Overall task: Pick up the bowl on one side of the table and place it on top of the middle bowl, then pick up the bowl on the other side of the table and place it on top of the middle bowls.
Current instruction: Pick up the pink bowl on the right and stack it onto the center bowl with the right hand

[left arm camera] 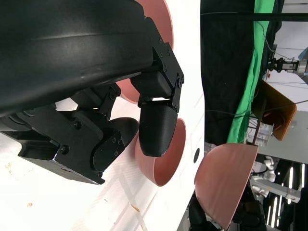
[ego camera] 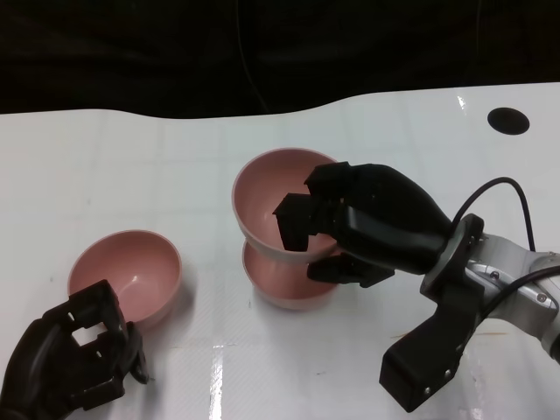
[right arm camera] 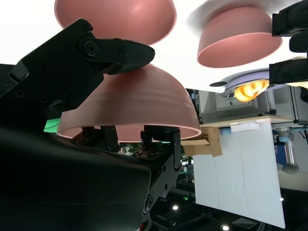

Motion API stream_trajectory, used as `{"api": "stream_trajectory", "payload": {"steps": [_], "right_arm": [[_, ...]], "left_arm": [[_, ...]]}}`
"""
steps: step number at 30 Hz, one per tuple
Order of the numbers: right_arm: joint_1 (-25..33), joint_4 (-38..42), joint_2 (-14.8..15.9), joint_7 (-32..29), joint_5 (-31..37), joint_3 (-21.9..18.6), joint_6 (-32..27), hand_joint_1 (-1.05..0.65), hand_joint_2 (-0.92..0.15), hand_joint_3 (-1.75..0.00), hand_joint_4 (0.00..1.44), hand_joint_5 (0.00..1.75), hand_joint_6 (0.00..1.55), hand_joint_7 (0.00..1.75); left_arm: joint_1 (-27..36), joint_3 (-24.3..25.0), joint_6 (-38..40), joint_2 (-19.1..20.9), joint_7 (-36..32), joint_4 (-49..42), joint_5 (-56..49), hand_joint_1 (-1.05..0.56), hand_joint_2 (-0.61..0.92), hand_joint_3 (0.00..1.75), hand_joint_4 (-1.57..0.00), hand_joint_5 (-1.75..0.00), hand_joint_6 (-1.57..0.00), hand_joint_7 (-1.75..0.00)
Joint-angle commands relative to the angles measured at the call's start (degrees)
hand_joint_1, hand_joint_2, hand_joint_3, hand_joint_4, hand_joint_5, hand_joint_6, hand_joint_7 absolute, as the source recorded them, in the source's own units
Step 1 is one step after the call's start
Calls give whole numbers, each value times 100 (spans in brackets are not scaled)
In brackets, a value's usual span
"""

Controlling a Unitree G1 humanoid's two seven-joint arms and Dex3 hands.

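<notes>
Pink and smooth, with a faint gloss and a paler inside, three round bowls of one kind share the white surface (ego camera: pixel 201 367). The right hand (ego camera: pixel 367 226) grips the raised bowl (ego camera: pixel 280 197) at its rim: its fingers (ego camera: pixel 297 219) reach down inside the cup while another finger lies under the outer wall. That bowl hangs tilted just above the middle bowl (ego camera: pixel 284 284), which stands upright near the centre of the surface; whether the two touch cannot be told from the head view. In the right wrist view the held bowl (right arm camera: pixel 139 101) fills the middle of the picture as a dome with fine rings around its wall, clamped between black fingers (right arm camera: pixel 115 50), and the middle bowl (right arm camera: pixel 115 17) shows just beyond it. The third bowl (ego camera: pixel 127 276) sits upright toward the robot's left side, well apart from the other two, its wall catching a small highlight. The left hand (ego camera: pixel 74 363) rests low at the near edge just beside this bowl, fingers curled and holding nothing; one finger stands close to the rim, though contact cannot be made out. A dark round hole (ego camera: pixel 508 121) marks the far right corner of the surface.
</notes>
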State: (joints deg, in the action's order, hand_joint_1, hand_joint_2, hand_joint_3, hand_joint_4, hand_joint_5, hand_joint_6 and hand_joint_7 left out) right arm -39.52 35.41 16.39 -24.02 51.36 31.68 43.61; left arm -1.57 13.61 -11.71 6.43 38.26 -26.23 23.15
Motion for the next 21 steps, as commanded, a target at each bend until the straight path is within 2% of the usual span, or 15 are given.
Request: {"api": "stream_trajectory", "payload": {"steps": [1, 7, 9, 21], "right_arm": [[-51, 74, 90, -110, 25, -23, -27, -14, -60, -64, 88, 175, 64, 175], [-37, 210, 63, -179, 81, 35, -5, -14, -62, -64, 89, 175, 65, 175], [-29, 258, 51, -180, 75, 56, 15, -15, -66, -65, 89, 175, 65, 175], [-68, 463, 12, -369, 298, 264, -67, -16, -70, -65, 88, 175, 64, 175]], "left_arm": [[39, 29, -102, 65, 49, -64, 9, 1, 60, 120, -89, -175, -79, -175], [49, 36, -133, 52, 83, -76, 34, 1, 59, 120, -89, -175, -79, -175], [54, 33, -141, 53, 89, -70, 29, 2, 59, 122, -88, -175, -78, -175], [11, 36, -220, 51, 167, -149, 54, 3, 57, 125, -89, -175, -78, -175]]}}
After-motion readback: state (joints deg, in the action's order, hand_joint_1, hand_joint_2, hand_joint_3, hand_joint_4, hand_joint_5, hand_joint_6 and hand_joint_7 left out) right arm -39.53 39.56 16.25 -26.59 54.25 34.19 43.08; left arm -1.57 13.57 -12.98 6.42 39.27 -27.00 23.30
